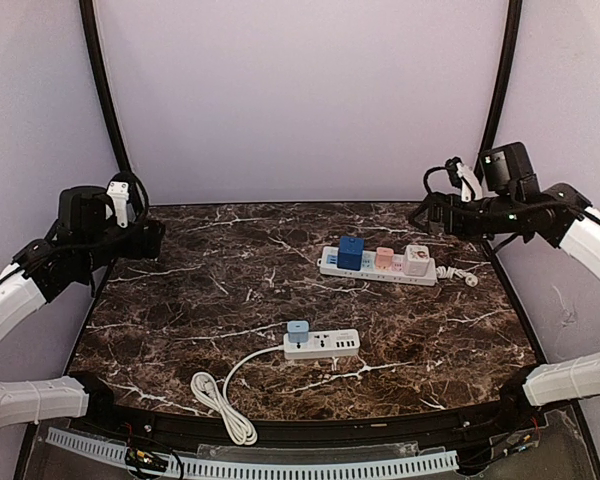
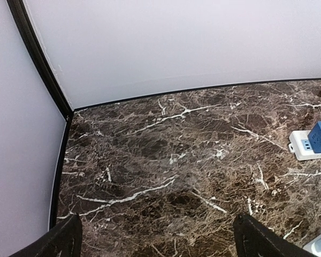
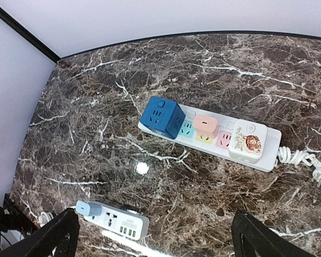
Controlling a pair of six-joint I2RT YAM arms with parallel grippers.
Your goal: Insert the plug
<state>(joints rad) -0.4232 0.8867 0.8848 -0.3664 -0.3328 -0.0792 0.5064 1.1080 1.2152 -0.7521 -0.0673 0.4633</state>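
Observation:
A long white power strip (image 1: 380, 268) lies at the back right of the marble table, carrying a dark blue cube adapter (image 1: 351, 252), a pink plug (image 1: 384, 257) and a white charger with a tiger picture (image 1: 416, 260); it also shows in the right wrist view (image 3: 267, 160). A small white power strip (image 1: 322, 344) with a light blue plug (image 1: 298, 330) in its left end lies near the front centre, and in the right wrist view (image 3: 117, 220). My left gripper (image 2: 158, 238) is open and empty, raised at the left. My right gripper (image 3: 152, 235) is open and empty, raised at the back right.
The small strip's white cable (image 1: 220, 396) coils toward the front edge. The long strip's cord (image 1: 462, 274) bunches at its right end. Pale walls and black frame posts (image 1: 100, 80) close in the table (image 1: 180, 300) on three sides.

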